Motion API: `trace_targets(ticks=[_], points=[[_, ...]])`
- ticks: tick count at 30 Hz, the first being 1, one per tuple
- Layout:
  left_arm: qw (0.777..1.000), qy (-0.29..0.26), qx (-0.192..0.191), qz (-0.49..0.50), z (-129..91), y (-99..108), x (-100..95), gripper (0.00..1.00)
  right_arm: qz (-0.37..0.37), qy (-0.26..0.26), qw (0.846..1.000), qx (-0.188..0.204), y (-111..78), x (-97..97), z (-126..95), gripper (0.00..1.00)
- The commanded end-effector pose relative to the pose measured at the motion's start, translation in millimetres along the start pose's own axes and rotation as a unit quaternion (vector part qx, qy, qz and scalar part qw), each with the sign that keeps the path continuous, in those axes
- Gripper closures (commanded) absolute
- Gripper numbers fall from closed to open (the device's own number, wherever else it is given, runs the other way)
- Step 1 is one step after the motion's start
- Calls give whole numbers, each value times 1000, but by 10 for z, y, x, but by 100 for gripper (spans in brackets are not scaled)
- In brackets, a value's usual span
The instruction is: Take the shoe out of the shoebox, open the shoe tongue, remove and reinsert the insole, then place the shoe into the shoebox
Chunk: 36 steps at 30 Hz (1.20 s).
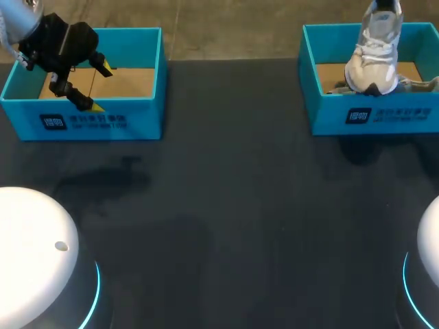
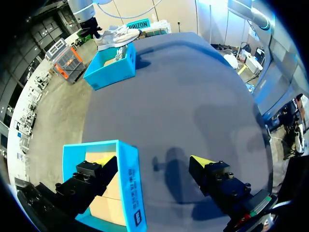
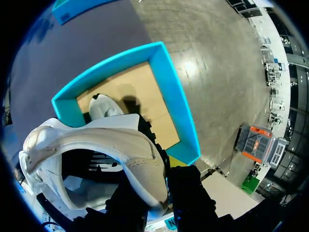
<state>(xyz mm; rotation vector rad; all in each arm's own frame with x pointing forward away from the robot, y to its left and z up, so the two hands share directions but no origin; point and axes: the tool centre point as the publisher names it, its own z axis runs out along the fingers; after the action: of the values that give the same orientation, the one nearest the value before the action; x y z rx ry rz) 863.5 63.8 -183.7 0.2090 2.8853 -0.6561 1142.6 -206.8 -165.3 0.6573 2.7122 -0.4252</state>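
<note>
A white sneaker [image 1: 374,58] hangs toe-down over the right blue shoebox [image 1: 370,113], heel raised toward the far edge of the head view. In the right wrist view my right gripper [image 3: 159,181] is shut on the sneaker's [image 3: 96,145] heel collar, one dark finger inside the opening and one outside, above that shoebox [image 3: 176,111]. My left gripper [image 1: 99,86] hangs open over the left blue shoebox [image 1: 82,120]. In the left wrist view the left gripper [image 2: 152,162] straddles that shoebox's [image 2: 129,183] wall, one finger inside and one over the table.
The dark table [image 1: 226,219] stretches between the two boxes. The left box shows only its brown cardboard floor [image 1: 130,82]. In the left wrist view the far box [image 2: 111,72] with the sneaker [image 2: 116,36] sits across the table.
</note>
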Motion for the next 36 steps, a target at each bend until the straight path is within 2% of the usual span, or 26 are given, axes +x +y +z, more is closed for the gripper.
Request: trace_targets(ticks=[1, 5, 11, 17, 19, 21, 23, 28, 30, 36], points=[[1000, 0, -2, 0, -11, -3, 10, 0, 9, 30, 1000, 2, 45, -196, 124, 100], [1000, 0, -2, 0, -11, -3, 10, 0, 25, 37, 999, 1, -14, -310, 223, 100], [1000, 0, -2, 0, -11, -3, 10, 0, 68, 45, 997, 13, -69, -380, 294, 100], [1000, 0, -2, 0, -11, -3, 10, 0, 190, 53, 980, 16, -222, -384, 404, 100], [1000, 0, -2, 0, -11, -3, 10, 0, 215, 45, 976, 10, -247, -379, 424, 100], [1000, 0, -2, 0, -11, -3, 10, 0, 229, 50, 972, 28, -263, -376, 446, 100], [1000, 0, -2, 0, -11, -3, 10, 0, 247, 51, 967, 30, -268, -373, 455, 100], [1000, 0, -2, 0, -11, -3, 10, 0, 260, 44, 963, 55, -246, -354, 471, 100], [1000, 0, -2, 0, -11, -3, 10, 0, 254, 45, 963, 81, -213, -336, 505, 100], [1000, 0, -2, 0, -11, -3, 10, 0, 254, 45, 963, 81, -213, -336, 505, 100]])
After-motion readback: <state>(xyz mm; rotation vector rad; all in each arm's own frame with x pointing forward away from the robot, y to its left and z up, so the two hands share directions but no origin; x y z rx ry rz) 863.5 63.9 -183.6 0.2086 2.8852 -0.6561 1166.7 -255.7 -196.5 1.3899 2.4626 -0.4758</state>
